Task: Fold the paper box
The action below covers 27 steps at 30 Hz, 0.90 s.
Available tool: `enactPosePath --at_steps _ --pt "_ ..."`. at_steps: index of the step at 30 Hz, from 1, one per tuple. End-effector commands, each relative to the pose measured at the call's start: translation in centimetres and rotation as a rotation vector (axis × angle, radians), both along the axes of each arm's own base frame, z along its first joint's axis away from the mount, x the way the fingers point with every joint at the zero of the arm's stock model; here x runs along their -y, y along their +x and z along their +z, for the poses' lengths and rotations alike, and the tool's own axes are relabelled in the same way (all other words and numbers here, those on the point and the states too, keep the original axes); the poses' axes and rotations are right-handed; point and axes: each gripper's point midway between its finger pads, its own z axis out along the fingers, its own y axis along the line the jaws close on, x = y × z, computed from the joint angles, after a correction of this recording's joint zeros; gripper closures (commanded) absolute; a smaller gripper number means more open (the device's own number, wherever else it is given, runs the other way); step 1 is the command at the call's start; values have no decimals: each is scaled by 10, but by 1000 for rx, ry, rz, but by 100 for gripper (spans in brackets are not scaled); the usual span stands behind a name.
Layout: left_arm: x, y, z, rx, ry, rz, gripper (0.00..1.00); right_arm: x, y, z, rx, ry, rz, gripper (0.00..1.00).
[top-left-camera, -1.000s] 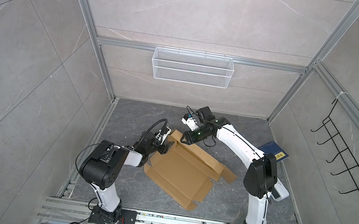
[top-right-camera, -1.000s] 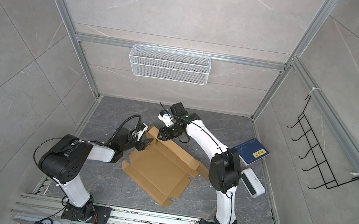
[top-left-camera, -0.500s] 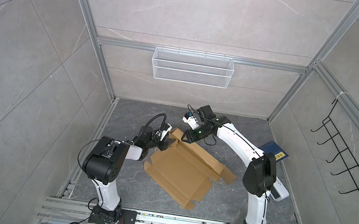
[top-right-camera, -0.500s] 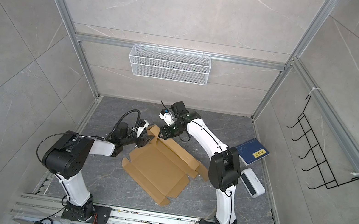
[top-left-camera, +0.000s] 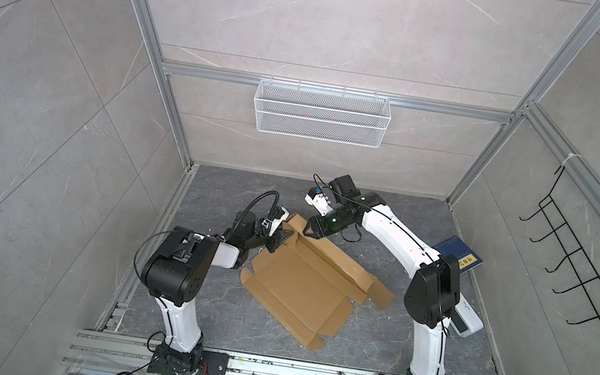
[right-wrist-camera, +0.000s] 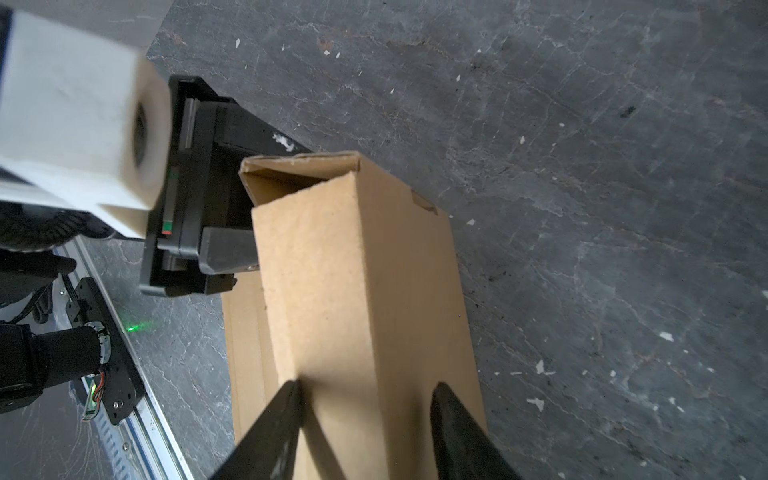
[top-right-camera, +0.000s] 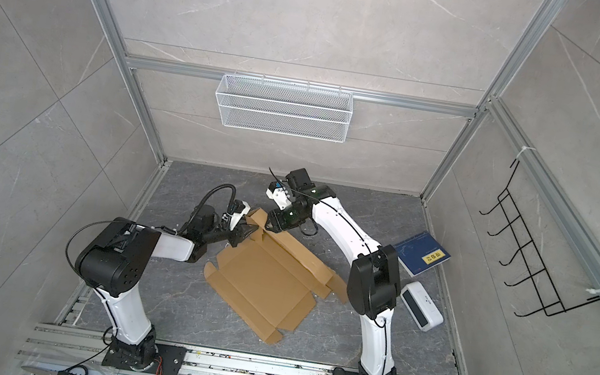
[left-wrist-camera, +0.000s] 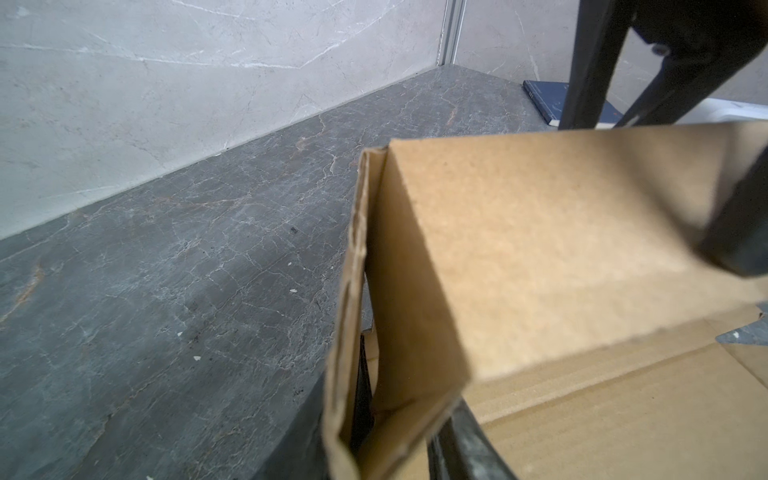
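Note:
The paper box [top-left-camera: 299,289] [top-right-camera: 260,283] is a brown cardboard sheet lying mostly flat on the dark floor, with its far long wall folded up and over. In both top views my left gripper [top-left-camera: 280,238] [top-right-camera: 243,233] sits at the far left corner of that wall. The left wrist view shows the doubled cardboard end [left-wrist-camera: 540,232] pinched between its fingers [left-wrist-camera: 457,440]. My right gripper [top-left-camera: 303,232] [top-right-camera: 267,226] comes down on the same wall just beside it. Its two fingertips [right-wrist-camera: 297,386] straddle the folded wall [right-wrist-camera: 353,291] and press on both sides.
A dark blue book [top-left-camera: 459,254] [top-right-camera: 421,253] lies at the right wall, with a white device [top-left-camera: 465,322] [top-right-camera: 421,305] in front of it. A wire basket [top-left-camera: 321,115] hangs on the back wall and a black hook rack [top-left-camera: 576,270] on the right wall.
My left gripper is still at the far left corner of the box and has moved only slightly. The right gripper has hardly moved.

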Motion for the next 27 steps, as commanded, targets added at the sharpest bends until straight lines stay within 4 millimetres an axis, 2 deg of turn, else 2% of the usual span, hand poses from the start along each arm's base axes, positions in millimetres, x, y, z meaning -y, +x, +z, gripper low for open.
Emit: enactPosePath --at_steps 1,8,12,16,20,27 --pt "-1 13 20 94 -25 59 71 17 -14 -42 -108 -129 4 48" --pt "-5 13 23 113 -42 153 76 15 -15 -38 -114 -104 3 48" --pt "-19 19 24 65 -80 280 78 14 -14 -40 -125 -91 -1 48" --pt "-13 17 19 58 -68 326 77 14 -14 -46 -138 -91 -6 48" --pt "-15 23 13 40 -65 358 72 13 -13 -48 -144 -89 -7 48" --pt "-15 28 10 19 -42 367 58 14 -12 -51 -147 -96 -6 48"
